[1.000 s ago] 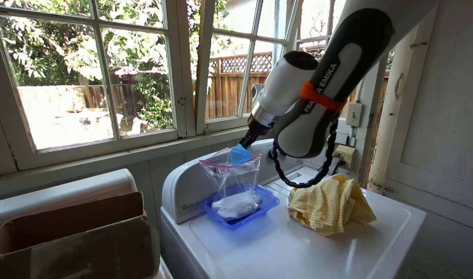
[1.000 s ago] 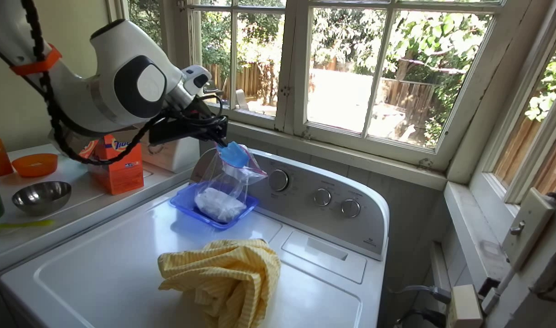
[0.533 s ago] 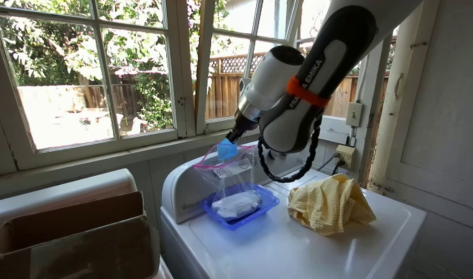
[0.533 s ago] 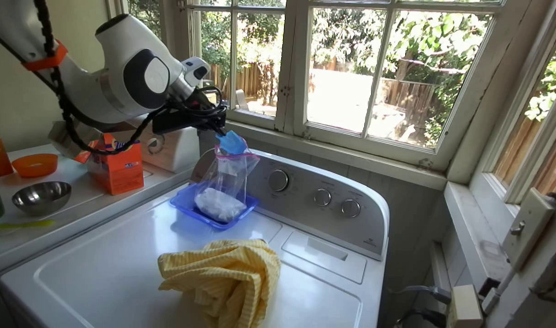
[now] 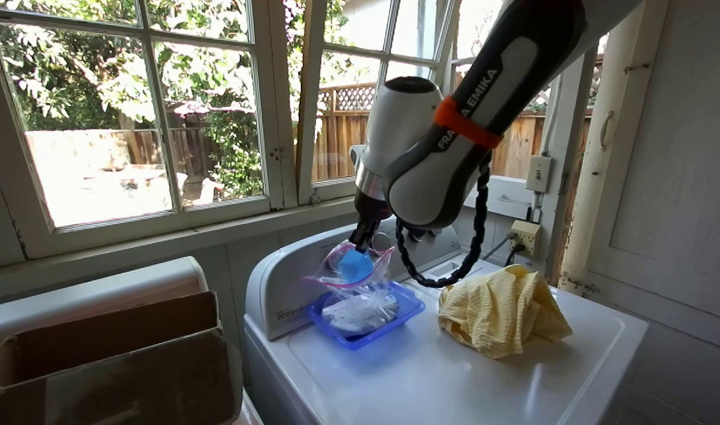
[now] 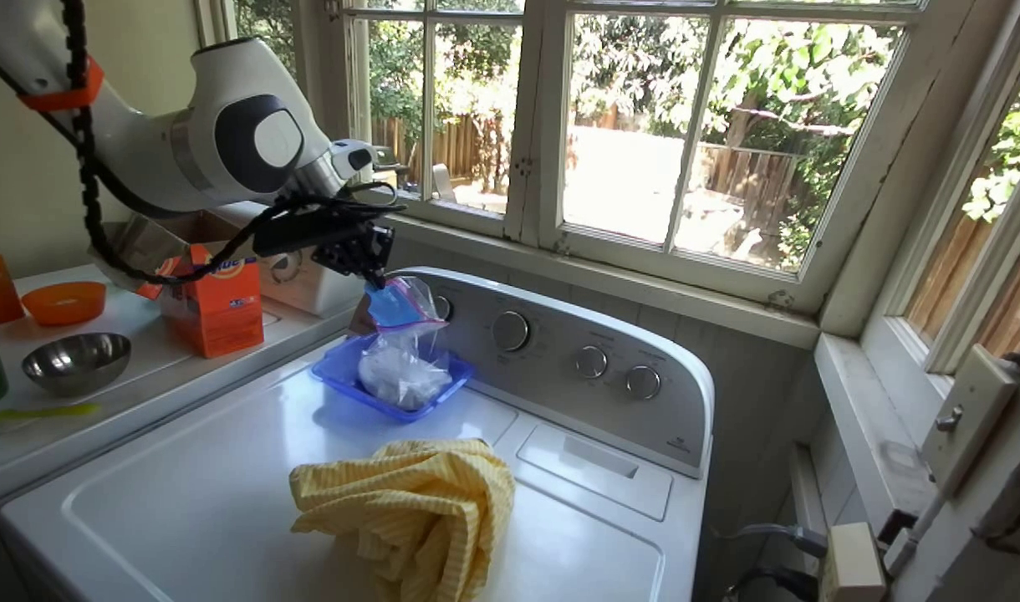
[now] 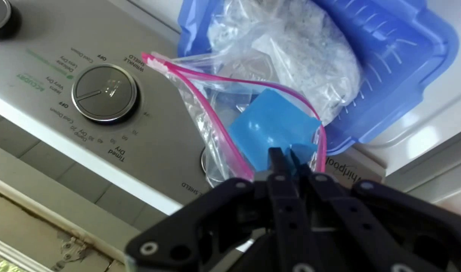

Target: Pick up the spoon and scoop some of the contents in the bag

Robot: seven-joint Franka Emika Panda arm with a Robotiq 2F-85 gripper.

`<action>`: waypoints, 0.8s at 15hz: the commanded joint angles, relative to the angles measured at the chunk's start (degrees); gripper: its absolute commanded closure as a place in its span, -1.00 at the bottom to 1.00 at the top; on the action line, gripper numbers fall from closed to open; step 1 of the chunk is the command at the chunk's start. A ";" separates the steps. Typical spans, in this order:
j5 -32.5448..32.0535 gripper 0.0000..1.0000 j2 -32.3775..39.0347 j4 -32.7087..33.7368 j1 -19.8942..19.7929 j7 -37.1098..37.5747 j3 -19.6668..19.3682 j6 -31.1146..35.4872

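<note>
While my gripper [image 7: 284, 155] pinches the spoon [image 7: 266, 122] tight, the spoon sits in the open, pink-edged mouth of the bag [image 7: 249, 79]; in the wrist view I see the white stuff [image 7: 313, 60] at one o'clock from the spoon, down in the bag; the bag rests in the tray [image 7: 396, 87]; a knob [image 7: 104, 93] shows at nine o'clock from the spoon; in an exterior view the cloth [image 5: 504, 313] lies at three o'clock from the tray, on the dryer [image 5: 454, 383].

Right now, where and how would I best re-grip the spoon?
Probably by the upper end of the spoon, from above, where the pincer holds it: the wide part hangs below, in the open mouth of the bag, so plastic flanks it.
</note>
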 commanded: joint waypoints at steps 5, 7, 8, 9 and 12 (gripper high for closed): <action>9.71 0.97 7.28 3.24 -4.07 -11.91 3.48 -17.79; 10.83 0.97 6.20 4.38 6.79 -12.25 -8.12 -20.03; 10.40 0.97 5.73 4.77 8.68 -11.49 -10.51 -19.98; 8.66 0.97 4.39 4.74 12.59 -11.19 -15.17 -17.30; 2.94 0.97 1.94 3.03 7.53 -10.46 -10.93 -6.36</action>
